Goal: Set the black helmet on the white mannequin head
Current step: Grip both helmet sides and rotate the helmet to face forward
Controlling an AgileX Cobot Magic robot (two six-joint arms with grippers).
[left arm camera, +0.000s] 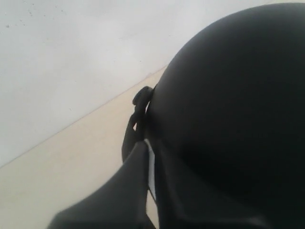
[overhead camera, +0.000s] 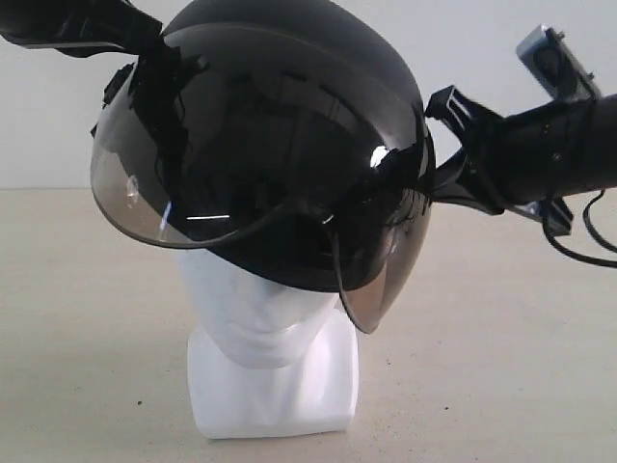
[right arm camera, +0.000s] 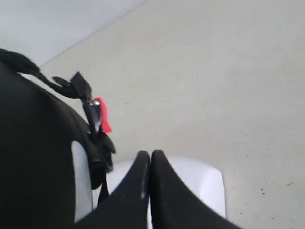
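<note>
The black helmet (overhead camera: 280, 87) fills the upper middle of the exterior frame. It sits over the white mannequin head (overhead camera: 255, 309), whose nose, mouth and blocky neck show below it at lower centre.

It looks crooked to me: the smoky visor (overhead camera: 193, 174) hangs lower toward the right of the frame than toward the left. My worry is that it is perched rather than seated. If I draw back carelessly, the shell could rock and slide off, or tip the head over on the table (overhead camera: 501, 367). The loose strap with its red tab (right arm camera: 104, 117) hangs close to my right pincer (right arm camera: 150, 155) and could snag on it.

That pincer's two fingers are pressed together with nothing between them, lying by the helmet's side at centre right of the exterior frame. My left pincer (left arm camera: 145, 145), reaching in from the upper left, is likewise closed against the shell. I cannot make out whether it nips any rim, since one finger is lost against the black.

Also hidden are the head's crown and eyes, how the lining meets them, and my left fingertips behind the visor.
</note>
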